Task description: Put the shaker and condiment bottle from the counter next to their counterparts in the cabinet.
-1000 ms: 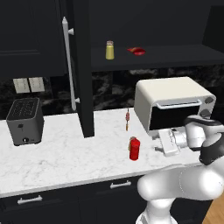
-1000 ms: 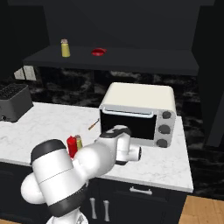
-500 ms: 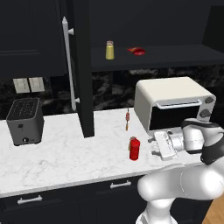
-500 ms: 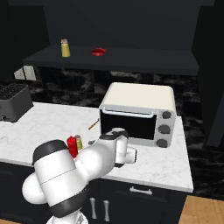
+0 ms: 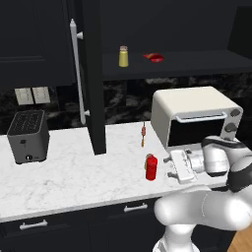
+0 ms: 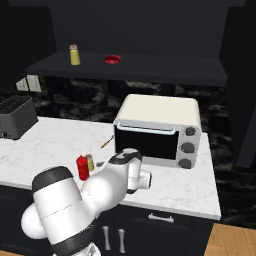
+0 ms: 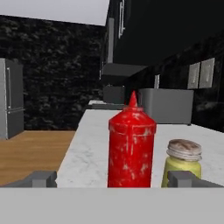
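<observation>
The red condiment bottle [image 5: 151, 167] [image 6: 82, 167] [image 7: 131, 146] stands upright near the front of the counter [image 5: 74, 177]. Right behind it is the yellow shaker [image 6: 90, 162] [image 7: 183, 159] with its grey cap. My gripper [image 5: 169, 166] [image 7: 113, 179] is level with the bottle, just to its right, and open. In the hand view the bottle is centred ahead of the fingertips [image 7: 41, 178], untouched. On the cabinet shelf [image 5: 197, 64] are the matching shaker [image 5: 123, 56] [image 6: 74, 55] and a flat red item [image 5: 155, 58] [image 6: 113, 59].
A white toaster oven [image 5: 194, 115] [image 6: 157, 130] stands close behind my hand. The open cabinet door [image 5: 93, 74] with its silver bar handle [image 5: 76, 69] hangs left of the bottle. A thin skewer [image 5: 143, 134] lies behind it, and a grey toaster [image 5: 28, 135] stands far left.
My hand has slid left and slightly down along the counter, closing in on the red bottle. The bottle and the shaker have not moved.
</observation>
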Robot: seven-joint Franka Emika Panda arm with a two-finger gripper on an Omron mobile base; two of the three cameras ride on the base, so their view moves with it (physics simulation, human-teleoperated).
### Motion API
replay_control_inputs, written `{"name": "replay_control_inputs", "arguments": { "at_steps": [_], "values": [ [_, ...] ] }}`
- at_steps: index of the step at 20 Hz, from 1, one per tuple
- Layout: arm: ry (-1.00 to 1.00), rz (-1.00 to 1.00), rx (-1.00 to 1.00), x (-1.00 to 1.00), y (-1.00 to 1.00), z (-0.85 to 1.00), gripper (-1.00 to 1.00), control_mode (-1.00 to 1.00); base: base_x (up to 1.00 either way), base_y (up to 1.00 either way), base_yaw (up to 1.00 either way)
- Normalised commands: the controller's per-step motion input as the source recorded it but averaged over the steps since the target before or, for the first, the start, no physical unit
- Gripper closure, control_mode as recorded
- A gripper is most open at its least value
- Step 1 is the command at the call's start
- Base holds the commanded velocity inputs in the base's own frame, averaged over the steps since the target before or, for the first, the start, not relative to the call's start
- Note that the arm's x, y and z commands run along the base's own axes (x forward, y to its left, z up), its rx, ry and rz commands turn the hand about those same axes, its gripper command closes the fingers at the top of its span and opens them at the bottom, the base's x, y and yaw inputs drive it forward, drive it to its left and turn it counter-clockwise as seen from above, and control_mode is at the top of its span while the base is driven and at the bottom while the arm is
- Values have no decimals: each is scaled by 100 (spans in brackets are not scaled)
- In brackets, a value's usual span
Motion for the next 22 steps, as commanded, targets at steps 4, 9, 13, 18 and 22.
{"name": "replay_control_inputs", "arguments": {
  "at_steps": [4, 9, 13, 18, 22],
  "values": [
    [0, 0, 0, -13, 29, 0, -100, -100, 0, 0, 0],
    [0, 0, 0, 19, 20, 0, -100, -100, 0, 0, 0],
    [0, 0, 0, 39, 3, 0, -100, -100, 0, 0, 0],
    [0, 0, 0, 3, 0, 0, -100, -100, 0, 0, 0],
    [0, 0, 0, -1, 2, 0, -100, -100, 0, 0, 0]
  ]
}}
